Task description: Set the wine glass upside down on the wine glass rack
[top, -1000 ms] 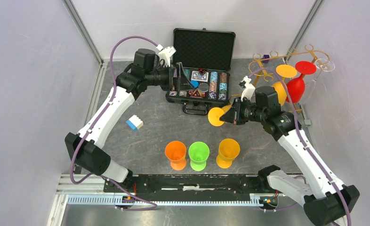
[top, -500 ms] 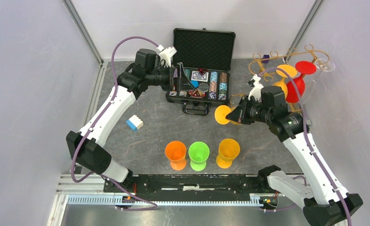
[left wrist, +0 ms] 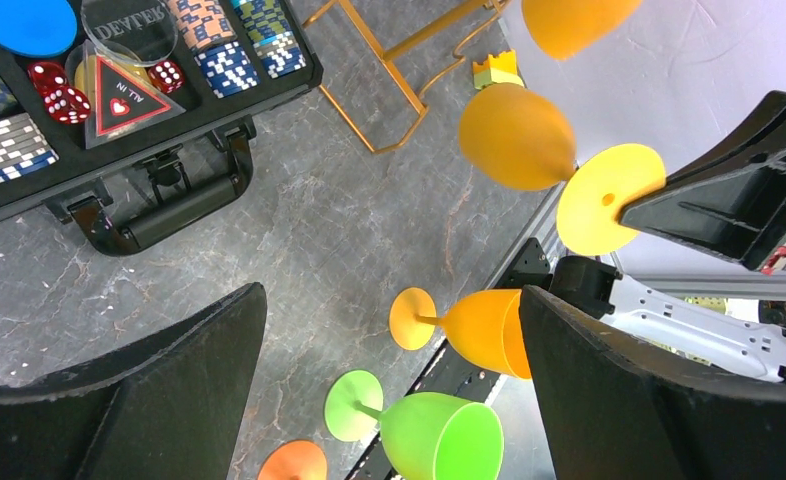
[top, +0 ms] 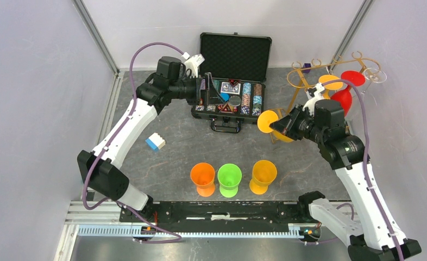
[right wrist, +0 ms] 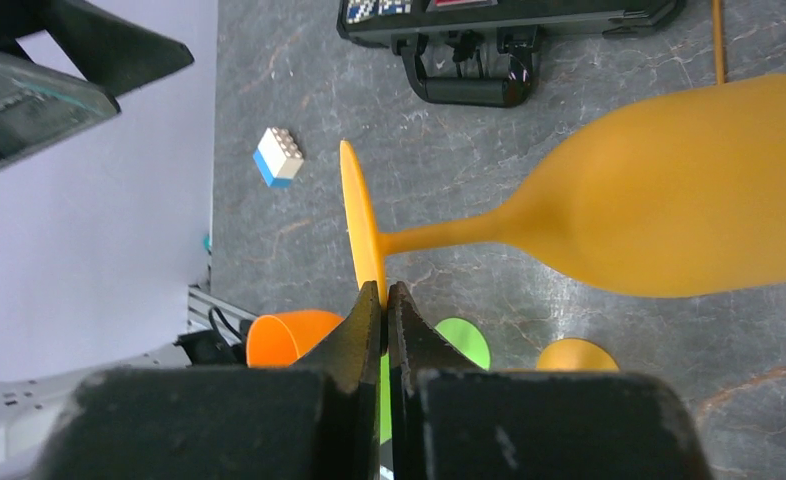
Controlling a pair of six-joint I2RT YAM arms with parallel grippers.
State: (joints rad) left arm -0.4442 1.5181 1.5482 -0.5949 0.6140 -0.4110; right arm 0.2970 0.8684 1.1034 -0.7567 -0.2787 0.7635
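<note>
A robotics lab test cell is showing here: blank pale panels (top: 37,81) in aluminium framing are enclosing a grey marbled tabletop (top: 179,147). A white-and-black left arm (top: 124,128) and right arm (top: 363,185) are sitting bolted by a black rail (top: 222,209). Purple cabling (top: 157,45) is looping overhead, and a gold wine glass rack (top: 315,64) is standing among mismatched props.

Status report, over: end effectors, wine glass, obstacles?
Left end effector open, empty. Right end effector shut on yellow wine glass foot. Glass upside down, not yet on rack. Another yellow glass and a red glass already hang there.
</note>
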